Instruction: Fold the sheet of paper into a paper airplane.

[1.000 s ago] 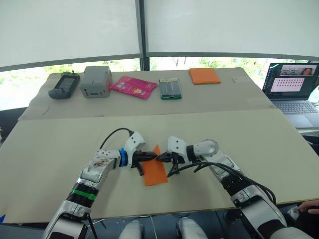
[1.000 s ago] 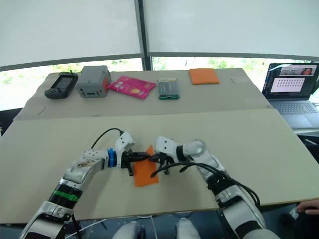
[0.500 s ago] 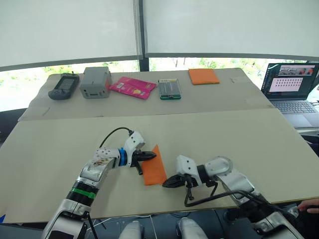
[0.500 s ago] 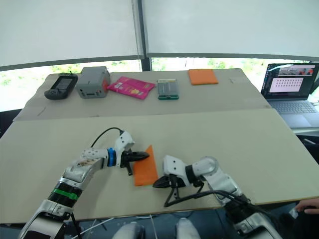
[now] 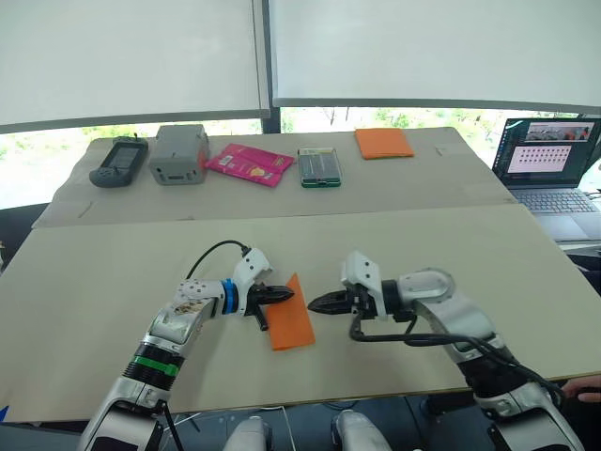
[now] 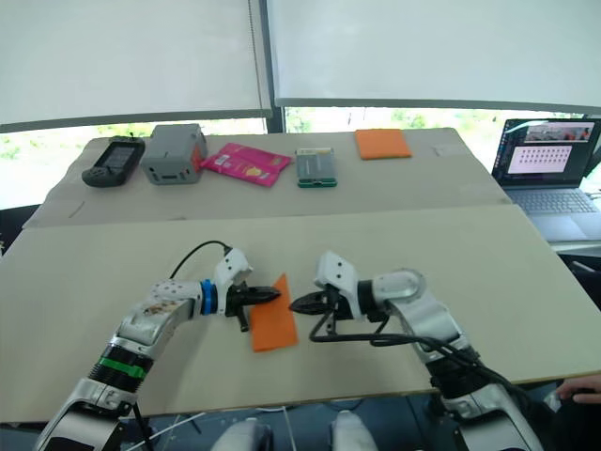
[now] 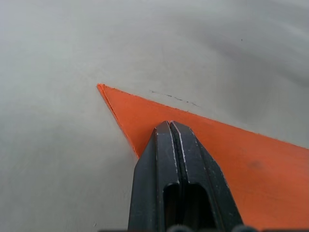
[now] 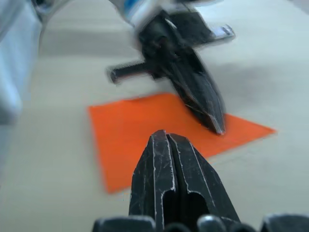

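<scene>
Right gripper [image 5: 314, 303] returned beside the paper airplane [image 5: 292, 315], fingers closed, empty. Left gripper [image 5: 285, 294] closed, tip pressing its left edge. Wedge flat on bench [image 5: 470, 254], point away.

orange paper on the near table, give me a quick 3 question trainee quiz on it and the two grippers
1. True or false: the right gripper touches the sheet of paper.
2. Which gripper presses its shut tips on the paper? A) left B) right
3. Fill in: beside the pink packet on the far table stands a ____ box.

Key: 1 false, it is shut, beside the paper's edge. 2 A, the left gripper. 3 grey.
</scene>
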Controlling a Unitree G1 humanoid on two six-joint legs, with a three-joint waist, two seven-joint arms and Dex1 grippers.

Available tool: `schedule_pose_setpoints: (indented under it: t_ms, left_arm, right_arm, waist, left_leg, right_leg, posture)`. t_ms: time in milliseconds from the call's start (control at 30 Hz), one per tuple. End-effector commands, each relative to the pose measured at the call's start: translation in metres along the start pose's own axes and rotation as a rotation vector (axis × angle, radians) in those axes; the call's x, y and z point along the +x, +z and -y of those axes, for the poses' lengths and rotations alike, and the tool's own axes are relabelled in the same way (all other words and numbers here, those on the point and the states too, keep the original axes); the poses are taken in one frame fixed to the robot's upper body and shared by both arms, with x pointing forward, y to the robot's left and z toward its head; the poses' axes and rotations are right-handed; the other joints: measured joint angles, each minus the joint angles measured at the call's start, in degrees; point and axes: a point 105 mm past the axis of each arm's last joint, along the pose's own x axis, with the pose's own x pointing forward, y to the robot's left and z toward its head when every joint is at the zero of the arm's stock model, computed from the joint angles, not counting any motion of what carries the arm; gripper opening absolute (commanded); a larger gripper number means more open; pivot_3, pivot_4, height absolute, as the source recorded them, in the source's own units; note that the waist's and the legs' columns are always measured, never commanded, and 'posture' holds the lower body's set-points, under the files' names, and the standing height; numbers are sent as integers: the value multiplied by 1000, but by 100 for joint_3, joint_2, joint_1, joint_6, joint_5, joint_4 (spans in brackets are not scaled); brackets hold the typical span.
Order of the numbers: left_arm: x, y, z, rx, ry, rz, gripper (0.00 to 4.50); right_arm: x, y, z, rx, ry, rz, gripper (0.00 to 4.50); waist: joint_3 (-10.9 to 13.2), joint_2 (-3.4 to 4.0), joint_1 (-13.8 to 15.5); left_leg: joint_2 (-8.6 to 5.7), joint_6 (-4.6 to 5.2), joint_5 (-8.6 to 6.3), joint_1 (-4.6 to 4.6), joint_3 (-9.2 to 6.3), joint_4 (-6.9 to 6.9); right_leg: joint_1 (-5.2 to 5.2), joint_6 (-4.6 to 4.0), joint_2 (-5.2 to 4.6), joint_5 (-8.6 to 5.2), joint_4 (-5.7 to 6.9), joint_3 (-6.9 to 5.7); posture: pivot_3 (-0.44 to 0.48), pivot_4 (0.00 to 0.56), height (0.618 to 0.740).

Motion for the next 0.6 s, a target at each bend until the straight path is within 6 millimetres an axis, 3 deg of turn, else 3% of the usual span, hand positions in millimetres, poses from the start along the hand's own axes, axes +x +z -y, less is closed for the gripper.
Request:
schedule_pose_setpoints:
  t_ms: [33,333,600]
  left_arm:
    - [-3,-21,-11,-54,70,-71,18]
    - [4,-5,-26,15,39,-46,18]
    - [34,8,-42,98,31,-77,18]
  right_arm:
    - [12,1,-3,-37,2,6,0]
    - [45,-38,-12,42,4,-121,0]
    - [48,-42,-13,68,-6,-119,0]
  waist:
    - [0,0,2]
    - [0,-2,-3]
    - [-2,-5,-5]
  left_leg:
    - [-1,0,0,-3,0,0]
    - [-3,1,1,15,1,1]
    - [7,6,6,23,5,1]
  right_leg:
    - [0,0,-1,0,0,1]
    - [10,-4,0,9,3,1]
    - [14,-14,44,25,10,2]
  posture:
    - [0,150,740]
    - [0,150,740]
    - [0,150,740]
